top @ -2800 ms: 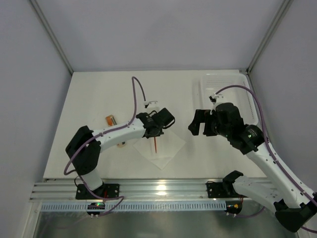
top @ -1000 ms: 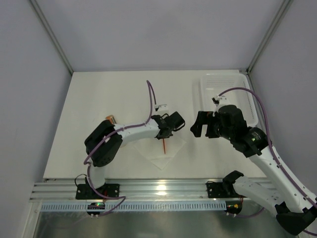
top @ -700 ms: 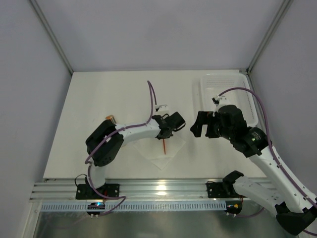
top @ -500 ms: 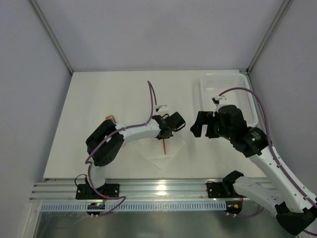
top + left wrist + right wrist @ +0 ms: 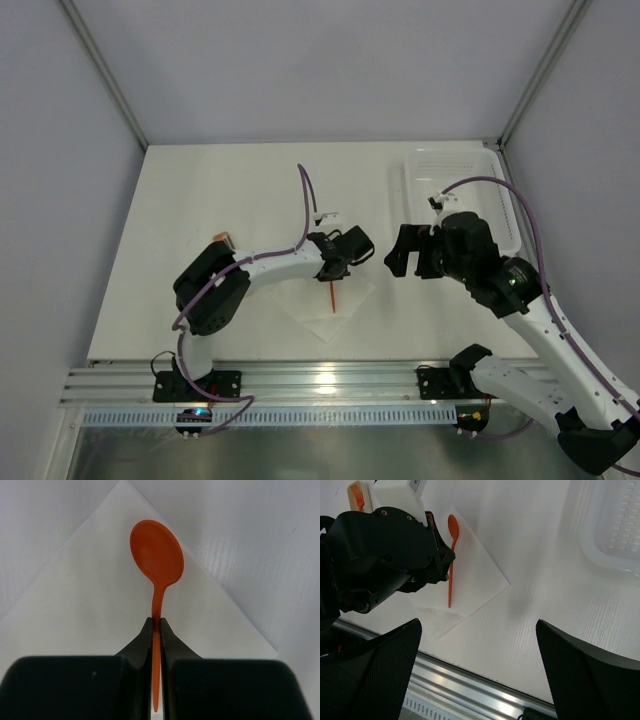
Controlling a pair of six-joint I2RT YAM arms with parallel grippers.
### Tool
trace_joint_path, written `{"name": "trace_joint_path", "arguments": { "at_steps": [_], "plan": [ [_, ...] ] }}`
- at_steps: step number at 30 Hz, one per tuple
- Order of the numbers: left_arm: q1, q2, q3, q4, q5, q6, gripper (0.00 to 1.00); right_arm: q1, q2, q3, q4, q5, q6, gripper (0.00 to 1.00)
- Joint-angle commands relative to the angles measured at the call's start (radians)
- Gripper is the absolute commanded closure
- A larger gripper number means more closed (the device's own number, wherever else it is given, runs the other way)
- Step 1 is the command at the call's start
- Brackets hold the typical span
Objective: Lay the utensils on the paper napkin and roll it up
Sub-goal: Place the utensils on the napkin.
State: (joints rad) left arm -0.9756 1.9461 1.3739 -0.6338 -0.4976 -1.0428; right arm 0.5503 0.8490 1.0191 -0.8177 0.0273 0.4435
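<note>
My left gripper (image 5: 336, 270) is shut on the thin handle of an orange spoon (image 5: 157, 555). The spoon is held level over the white paper napkin (image 5: 95, 610), its bowl near one corner. The top view shows only the handle end (image 5: 331, 294) over the napkin (image 5: 325, 310). A second orange-and-tan utensil (image 5: 222, 240) lies on the table behind the left arm's elbow; the right wrist view shows its orange prongs (image 5: 356, 494). My right gripper (image 5: 408, 262) hangs open and empty to the right of the napkin (image 5: 475, 587).
A white mesh basket (image 5: 455, 185) stands at the back right and shows in the right wrist view (image 5: 615, 525). The aluminium rail (image 5: 470, 685) runs along the table's near edge. Purple cables arch over both arms.
Since the earliest frame the left arm has shifted a little right and lowered the spoon over the napkin. In the last second the left arm has moved only a little.
</note>
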Motion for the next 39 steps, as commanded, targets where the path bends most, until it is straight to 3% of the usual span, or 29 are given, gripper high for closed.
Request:
{"name": "trace_joint_path", "arguments": {
  "at_steps": [1, 39],
  "plan": [
    [-0.005, -0.010, 0.004, 0.010, -0.022, -0.010, 1.00, 0.003, -0.019, 0.022, 0.003, 0.005, -0.009, 0.00],
    [-0.006, 0.020, -0.012, 0.033, 0.016, 0.000, 1.00, 0.003, -0.024, 0.013, 0.017, -0.012, -0.003, 0.00]
  ]
}}
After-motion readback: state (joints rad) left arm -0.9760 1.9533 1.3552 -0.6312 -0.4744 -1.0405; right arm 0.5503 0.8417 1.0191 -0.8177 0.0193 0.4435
